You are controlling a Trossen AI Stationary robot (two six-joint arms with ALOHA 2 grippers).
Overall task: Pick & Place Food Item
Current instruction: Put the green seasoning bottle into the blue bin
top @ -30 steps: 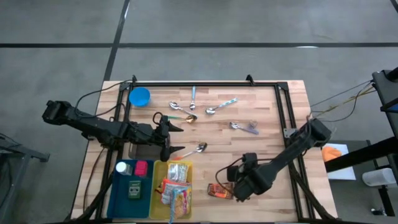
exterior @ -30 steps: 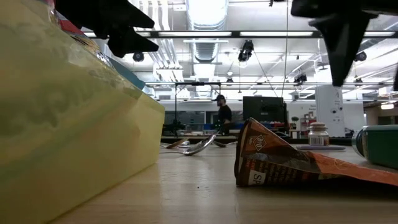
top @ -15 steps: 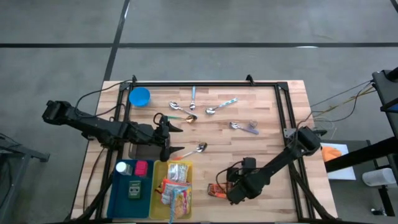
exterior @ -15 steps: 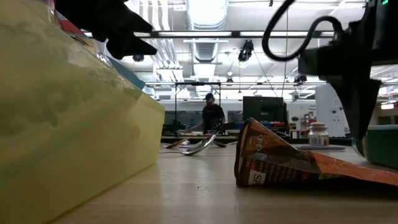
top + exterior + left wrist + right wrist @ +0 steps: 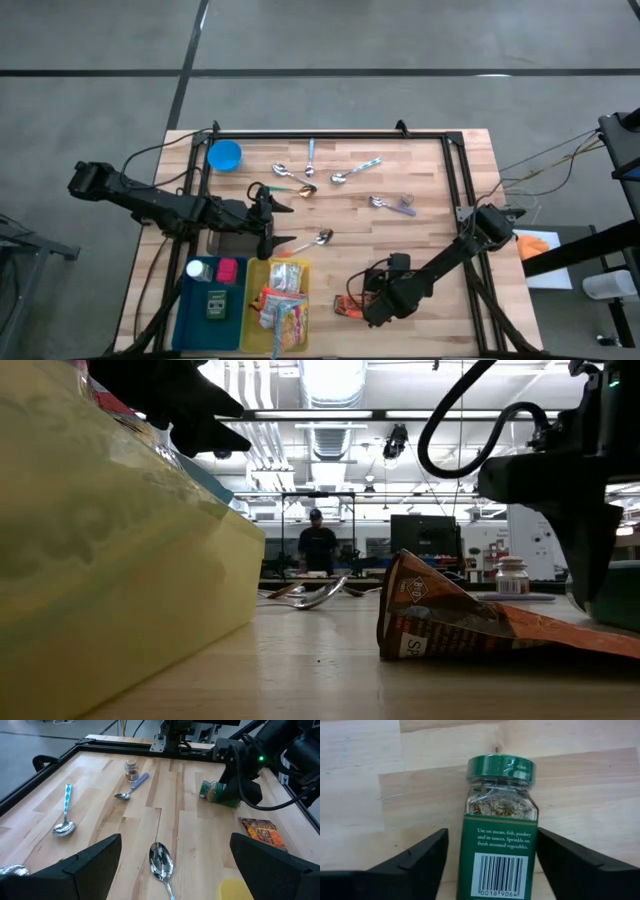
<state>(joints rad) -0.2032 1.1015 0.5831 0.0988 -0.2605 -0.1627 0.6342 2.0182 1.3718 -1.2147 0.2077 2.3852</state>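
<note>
High view shows the pale wooden plank table [image 5: 420, 180] framed by a black metal rail, with both dark arms over it. At its near left edge sit a blue plastic bin [image 5: 212, 300] and a yellow plastic bin [image 5: 285, 300] side by side, the yellow one stuffed with food packets. The left gripper [image 5: 283, 222] hovers above the table just beyond those bins, its two fingers spread wide apart and holding nothing. The right gripper [image 5: 490, 865] points steeply down near the table's near edge, right of the yellow bin; in the right wrist view its fingers [image 5: 415, 860] stand on either side of a small glass spice jar with a green lid and green label [image 5: 499, 835] lying on its side on the wood, with a visible gap only on the left side, so the jar is straddled but not clamped. An orange-brown crinkled snack packet [image 5: 450, 622] lies flat just beside that jar. A round blue plastic bowl [image 5: 224, 155] sits at the far left corner. Several metal spoons lie scattered across the far half, one silver spoon [image 5: 161, 861] nearest the left gripper.
</note>
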